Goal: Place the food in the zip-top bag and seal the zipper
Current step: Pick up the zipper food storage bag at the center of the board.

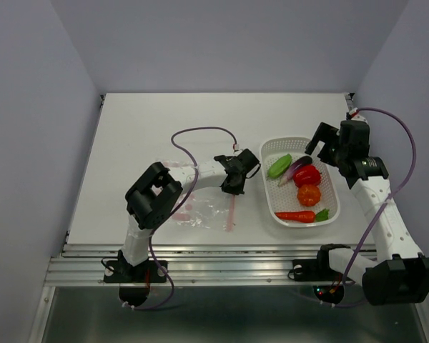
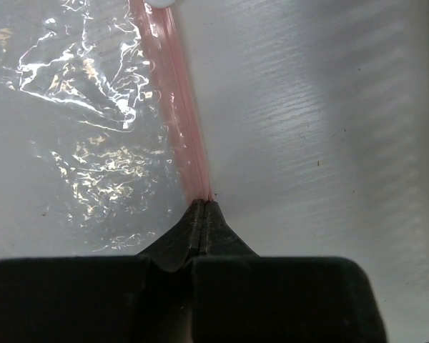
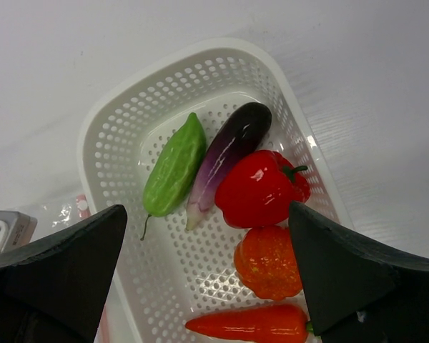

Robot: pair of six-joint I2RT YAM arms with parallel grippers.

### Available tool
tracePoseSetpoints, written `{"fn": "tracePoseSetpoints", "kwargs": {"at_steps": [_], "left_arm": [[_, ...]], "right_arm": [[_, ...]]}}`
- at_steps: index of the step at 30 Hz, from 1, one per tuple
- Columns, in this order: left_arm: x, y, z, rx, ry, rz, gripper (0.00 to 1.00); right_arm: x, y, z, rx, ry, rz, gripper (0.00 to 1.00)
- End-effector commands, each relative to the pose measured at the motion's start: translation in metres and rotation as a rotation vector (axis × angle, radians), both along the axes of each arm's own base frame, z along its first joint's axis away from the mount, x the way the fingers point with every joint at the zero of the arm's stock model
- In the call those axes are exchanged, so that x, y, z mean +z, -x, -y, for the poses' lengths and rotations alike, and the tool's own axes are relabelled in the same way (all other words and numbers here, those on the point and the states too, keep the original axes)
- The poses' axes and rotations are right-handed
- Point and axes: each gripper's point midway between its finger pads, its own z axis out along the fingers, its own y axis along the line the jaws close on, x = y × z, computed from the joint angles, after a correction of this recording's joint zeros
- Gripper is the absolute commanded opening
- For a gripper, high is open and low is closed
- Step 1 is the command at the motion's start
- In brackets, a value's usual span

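Five toy vegetables lie in the white basket (image 1: pixel 284 199) at the right of centre in the overhead view. They are a green pod (image 1: pixel 279 166), a purple eggplant (image 1: pixel 296 168), a red pepper (image 1: pixel 307 175), an orange pumpkin (image 1: pixel 309 194) and, lowest in the frame, a carrot (image 1: pixel 297 215). The zip-top bag (image 1: pixel 200 207) lies flat on the white desk (image 1: pixel 164 121) just left of the basket. Its zipper (image 1: pixel 231 214) is a pink strip on the side facing the basket. The left gripper (image 1: pixel 233 190) is down partway along that strip. The right gripper (image 1: pixel 320 146) hangs at the basket's upper right corner.

From the left wrist, the zipper (image 2: pixel 179 107) runs from the top edge down to the centre and continues out of sight beneath the left gripper (image 2: pixel 202 207). Its jaws are pressed together and pinch the strip partway along. The crinkled clear bag (image 2: pixel 79 128) fills the left half, and bare desk (image 2: pixel 329 128) fills the right.

From the right wrist, the right gripper (image 3: pixel 207 214) has its jaws spread wide, one dark finger in each lower corner, and grips nothing. The basket (image 3: pixel 129 93) lies between and beyond them. In it the green pod (image 3: pixel 175 166) and eggplant (image 3: pixel 229 153) lie side by side, touching. The red pepper (image 3: pixel 261 187) sits to their right, the pumpkin (image 3: pixel 268 261) below it, and the carrot (image 3: pixel 247 323) along the bottom edge.
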Motion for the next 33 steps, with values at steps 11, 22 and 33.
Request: {"fn": "tracePoseSetpoints", "kwargs": {"at_steps": [11,22,33], "left_arm": [[0.111,-0.011,0.003,0.067,0.207,0.189,0.00],[0.190,-0.020,-0.025,0.209,0.287,0.346,0.00],[0.203,-0.021,-0.026,0.233,0.320,0.364,0.00]], "right_arm": [[0.029,0.003,-0.057,0.350,-0.110,0.122,1.00],[0.047,0.022,-0.157,0.630,-0.254,0.162,1.00],[0.019,0.004,-0.228,0.639,-0.184,0.055,1.00]]}}
